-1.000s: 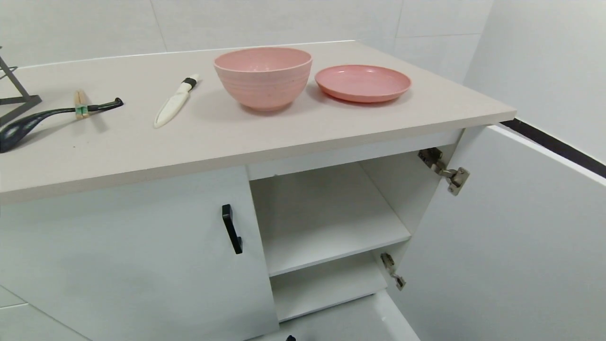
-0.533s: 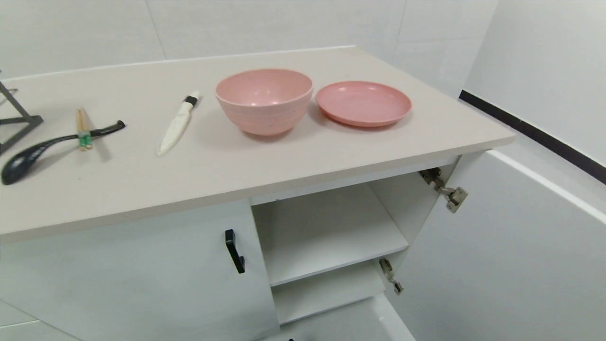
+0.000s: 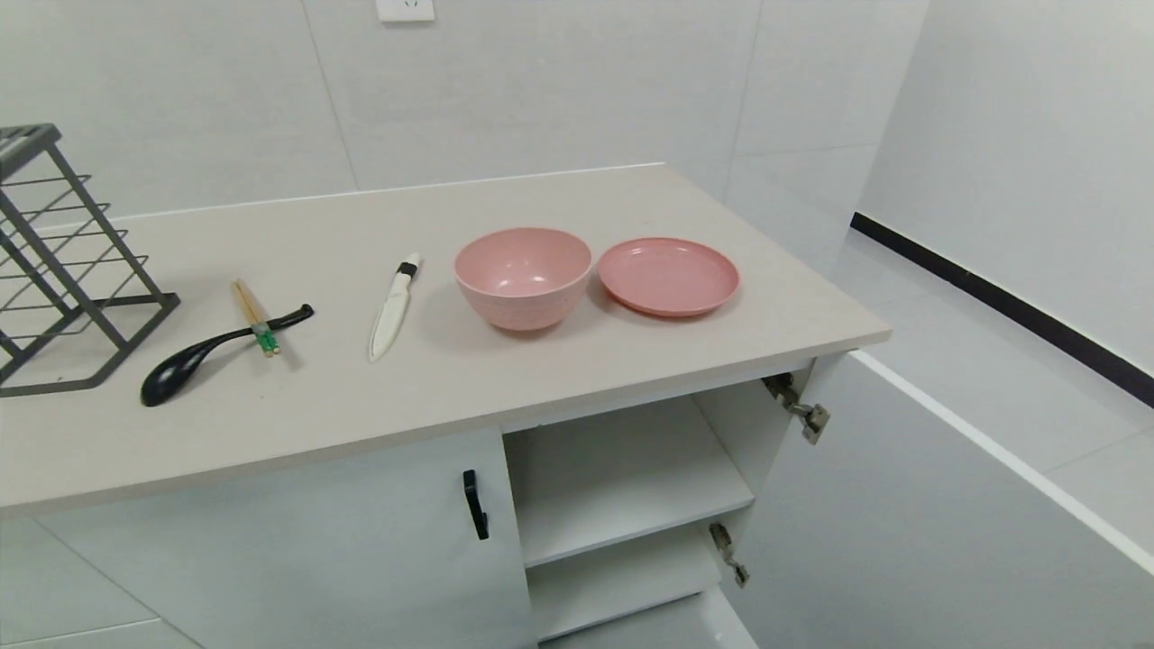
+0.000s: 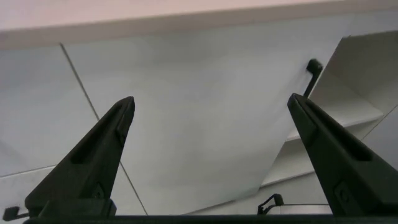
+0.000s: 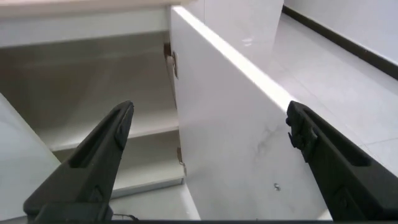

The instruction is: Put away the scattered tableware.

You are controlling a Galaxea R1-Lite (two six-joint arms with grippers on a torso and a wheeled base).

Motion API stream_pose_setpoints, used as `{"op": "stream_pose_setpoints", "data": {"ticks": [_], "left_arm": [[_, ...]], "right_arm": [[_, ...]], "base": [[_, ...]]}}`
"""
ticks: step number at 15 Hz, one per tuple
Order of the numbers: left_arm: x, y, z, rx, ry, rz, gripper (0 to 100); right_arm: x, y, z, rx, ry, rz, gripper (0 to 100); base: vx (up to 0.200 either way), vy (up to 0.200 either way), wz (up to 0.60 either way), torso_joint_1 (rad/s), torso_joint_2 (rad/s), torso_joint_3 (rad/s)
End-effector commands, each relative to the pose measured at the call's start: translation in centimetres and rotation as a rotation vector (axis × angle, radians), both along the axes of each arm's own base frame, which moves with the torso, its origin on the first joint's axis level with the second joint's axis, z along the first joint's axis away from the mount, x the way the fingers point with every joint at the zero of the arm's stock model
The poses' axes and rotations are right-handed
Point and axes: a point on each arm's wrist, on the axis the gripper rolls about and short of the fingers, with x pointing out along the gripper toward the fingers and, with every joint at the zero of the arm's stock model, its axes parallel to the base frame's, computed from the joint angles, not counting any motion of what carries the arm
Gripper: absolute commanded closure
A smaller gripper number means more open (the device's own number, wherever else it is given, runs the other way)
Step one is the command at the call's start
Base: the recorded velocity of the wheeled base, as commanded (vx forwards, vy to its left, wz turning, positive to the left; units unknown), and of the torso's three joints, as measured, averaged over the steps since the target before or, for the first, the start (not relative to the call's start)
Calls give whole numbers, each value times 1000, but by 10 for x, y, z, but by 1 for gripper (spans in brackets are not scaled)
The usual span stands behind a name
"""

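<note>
On the beige countertop (image 3: 577, 370) stand a pink bowl (image 3: 523, 275) and, just to its right, a flat pink plate (image 3: 668, 275). Left of the bowl lie a white knife (image 3: 393, 306), a pair of chopsticks (image 3: 255, 315) and a black spoon (image 3: 207, 351) crossing them. My left gripper (image 4: 210, 99) hangs open low before the shut left cabinet door (image 4: 186, 124). Also low, my right gripper (image 5: 210, 107) is open and faces the edge of the open right door (image 5: 236, 112).
A dark wire rack (image 3: 54, 261) stands at the counter's far left. Below the counter the cabinet's right half is open, showing a bare shelf (image 3: 622, 469); its door (image 3: 902, 523) swings out to the right. A black handle (image 3: 475, 505) sits on the shut door.
The head camera has risen and drawn back, so the whole scene sits lower and smaller and the rack shows more. The tableware has kept its place on the counter.
</note>
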Motion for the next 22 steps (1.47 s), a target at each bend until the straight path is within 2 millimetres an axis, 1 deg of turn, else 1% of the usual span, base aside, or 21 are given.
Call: {"op": "stream_pose_setpoints", "data": {"ticks": [1,3,18,22], "left_arm": [[0,0,0,0,2,1,0],[0,0,0,1,2,1,0],[0,0,0,3,2,-1,0],[0,0,0,10,2,1,0]], "right_arm": [[0,0,0,-2,2,1,0],[0,0,0,0,0,1,0],[0,0,0,-2,0,1,0],[0,0,0,-2,0,1,0]], "base": [[0,200,0,261,-500,-222],[0,200,0,432,-486,-239],[0,0,0,300,-549,-264],[0,0,0,229,-442,-215]]}}
